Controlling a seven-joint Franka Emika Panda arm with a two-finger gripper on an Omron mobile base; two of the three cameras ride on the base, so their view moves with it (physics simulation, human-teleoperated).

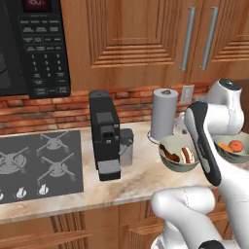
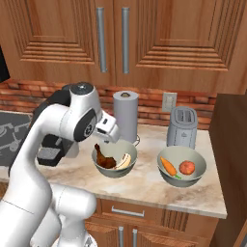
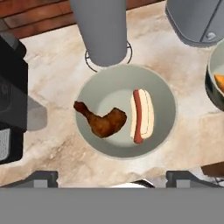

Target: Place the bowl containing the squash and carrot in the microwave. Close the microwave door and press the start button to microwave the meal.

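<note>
Over the wrong bowl (image 3: 125, 111), gripper (image 3: 111, 177) spread wide, empty; target bowl (image 3: 215, 78) sits at 3 o'clock.

Wooden wall cabinets (image 2: 159, 34) (long metal handles), red brick backsplash (image 1: 44, 109), marbled beige counter (image 2: 144, 181)

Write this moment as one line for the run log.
gripper: open, above bowl with chicken leg and hot dog | bowl with squash and carrot: on counter, untouched | microwave: upper left
</note>
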